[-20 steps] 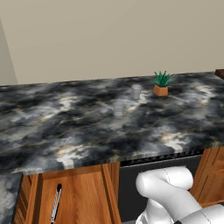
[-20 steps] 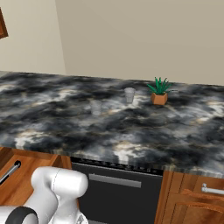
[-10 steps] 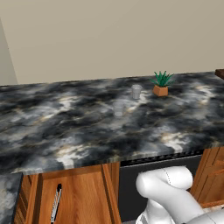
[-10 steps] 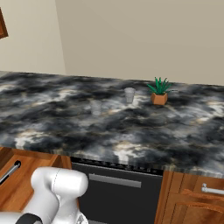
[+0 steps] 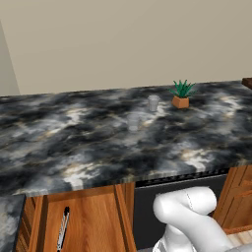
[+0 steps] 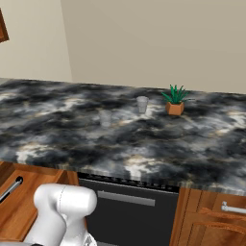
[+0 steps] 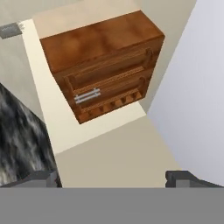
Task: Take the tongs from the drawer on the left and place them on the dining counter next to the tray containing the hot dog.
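Note:
The tongs (image 5: 62, 230) (image 6: 10, 190), slim and silvery with a black far end, lie in the drawer (image 5: 91, 221) (image 6: 36, 206). The drawer stands pulled out under the marbled counter's front edge, at the lower left. My white arm (image 5: 189, 219) (image 6: 62, 211) is low in front of the cabinets, right of the drawer. In the hand view my gripper (image 7: 114, 178) is open with nothing between its fingertips (image 7: 41, 178), facing pale floor and a far wooden unit. The tray and the hot dog are out of view. I cannot tell whether this top is the dining counter.
On the marbled counter (image 5: 74, 142) (image 6: 192, 144) stand a small potted plant (image 5: 181, 94) (image 6: 174, 101) and two glasses (image 5: 153, 103) (image 5: 133, 121). A dark appliance front (image 6: 129, 211) sits under it. A dark brown corner (image 5: 247, 82) shows at the far right edge.

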### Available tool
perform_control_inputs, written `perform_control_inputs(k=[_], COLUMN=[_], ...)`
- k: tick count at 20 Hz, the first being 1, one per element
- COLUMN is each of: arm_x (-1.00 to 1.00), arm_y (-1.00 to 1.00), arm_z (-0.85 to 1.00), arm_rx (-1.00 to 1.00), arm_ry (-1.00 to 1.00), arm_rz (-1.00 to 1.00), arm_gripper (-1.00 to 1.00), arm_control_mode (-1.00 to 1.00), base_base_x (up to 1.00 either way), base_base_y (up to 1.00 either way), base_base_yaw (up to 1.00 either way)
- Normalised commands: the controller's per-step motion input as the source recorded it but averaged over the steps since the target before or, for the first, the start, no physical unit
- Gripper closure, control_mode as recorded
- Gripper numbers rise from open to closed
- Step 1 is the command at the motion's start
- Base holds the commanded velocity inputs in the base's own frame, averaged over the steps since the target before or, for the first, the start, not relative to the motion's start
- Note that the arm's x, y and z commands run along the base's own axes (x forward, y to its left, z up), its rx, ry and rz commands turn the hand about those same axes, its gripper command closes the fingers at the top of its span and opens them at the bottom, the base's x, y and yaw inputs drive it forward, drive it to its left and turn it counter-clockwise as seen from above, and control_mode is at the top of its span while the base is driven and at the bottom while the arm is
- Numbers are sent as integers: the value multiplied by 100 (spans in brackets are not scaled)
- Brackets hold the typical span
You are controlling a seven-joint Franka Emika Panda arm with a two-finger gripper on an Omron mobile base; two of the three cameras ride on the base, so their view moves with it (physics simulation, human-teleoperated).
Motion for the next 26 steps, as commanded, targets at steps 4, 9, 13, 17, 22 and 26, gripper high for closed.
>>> perform_control_inputs(k=[4,9,13,17,22,26], arm_x=[6,38,63,82,77,68], arm_y=[-32,-33,-39,-31,-5,0], arm_z=[40,47,18,0,0,0], arm_rx=[6,3,2,0,0,0], arm_ry=[19,31,42,45,38,30], arm_rz=[0,-1,-5,-8,-13,-16], arm_gripper=[-100,-100,-100,-100,-100,-100], arm_control_mode=[-100,-100,-100,-100,-100,-100], base_base_x=[0,0,0,0,0,0], base_base_y=[0,0,0,0,0,0], base_base_yaw=[0,0,0,0,0,0])
